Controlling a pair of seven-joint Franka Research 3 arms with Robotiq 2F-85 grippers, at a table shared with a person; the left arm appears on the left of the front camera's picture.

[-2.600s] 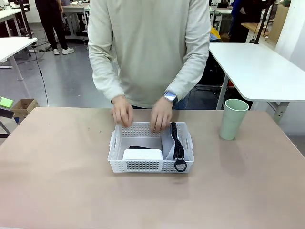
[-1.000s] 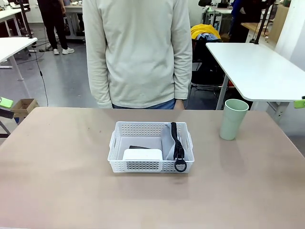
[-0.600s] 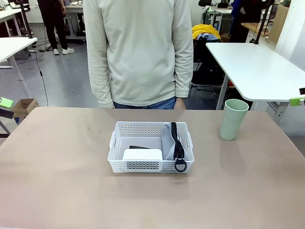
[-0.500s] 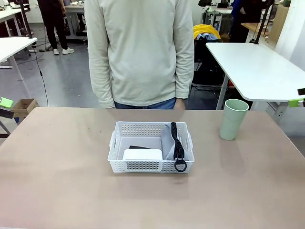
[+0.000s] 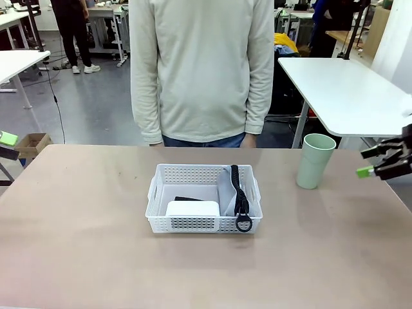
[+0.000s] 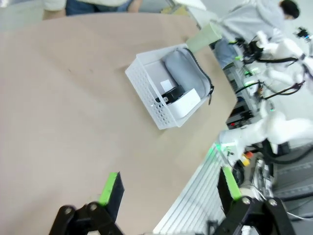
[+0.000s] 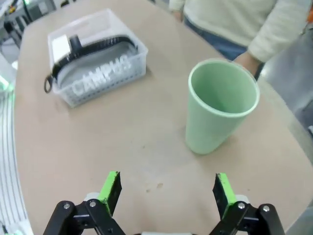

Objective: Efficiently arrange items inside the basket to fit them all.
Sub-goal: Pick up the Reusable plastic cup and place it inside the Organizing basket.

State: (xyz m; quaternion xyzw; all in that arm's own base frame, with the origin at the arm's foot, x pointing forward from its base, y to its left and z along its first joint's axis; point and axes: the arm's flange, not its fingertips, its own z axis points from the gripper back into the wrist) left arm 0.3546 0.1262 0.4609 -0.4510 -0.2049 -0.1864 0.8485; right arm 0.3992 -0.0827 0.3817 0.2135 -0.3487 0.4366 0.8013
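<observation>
Front view: a white lattice basket (image 5: 193,174) is set at mid-bench (image 5: 77,244), holding a grey pouch (image 5: 225,193) along its right side, a white block (image 5: 193,208) at the near wall and a black stapler (image 5: 187,199) just behind it. A pale green cup (image 5: 316,161) stands upright outside, to the right. The right gripper (image 5: 367,161) is spread and empty near the cup; the left gripper (image 6: 169,180) is spread and empty, well away from the basket. Free space can be seen inside, but the cup might be knocked over by a careless grasp, or left jutting above the rim.

On table (image 5: 77,244): 1 basket (image 5: 193,223) w/ 1 pouch (image 5: 226,192), 1 block (image 5: 192,209), 1 stapler (image 5: 187,199); 1 cup (image 5: 315,162) at 2 o'clock; 1 person (image 5: 203,64) at 12.
</observation>
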